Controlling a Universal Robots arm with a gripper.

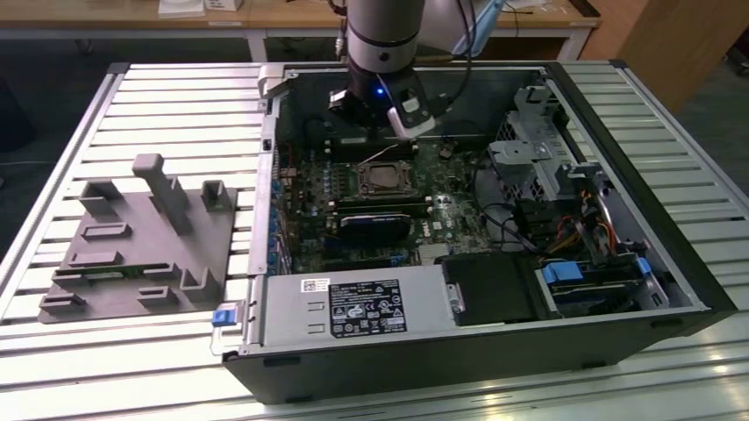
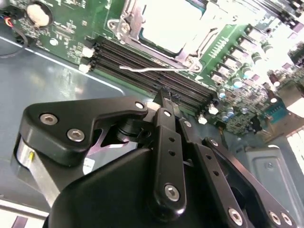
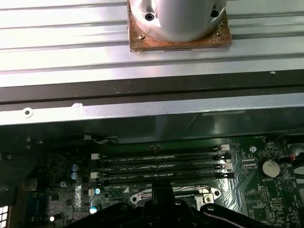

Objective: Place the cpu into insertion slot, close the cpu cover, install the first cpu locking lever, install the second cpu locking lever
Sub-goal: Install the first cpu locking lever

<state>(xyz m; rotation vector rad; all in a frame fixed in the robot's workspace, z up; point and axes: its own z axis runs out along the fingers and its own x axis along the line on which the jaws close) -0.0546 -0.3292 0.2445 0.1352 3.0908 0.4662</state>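
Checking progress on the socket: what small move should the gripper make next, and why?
Probably ease the gripper onto the thin locking lever just ahead; the cpu sits under the closed cpu cover, and that lever looks unlatched.

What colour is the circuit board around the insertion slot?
The circuit board is green, clearest in the second wrist view.

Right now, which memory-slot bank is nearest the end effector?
The bank directly beneath the end effector; the other bank lies apart from it, beside the blue card.
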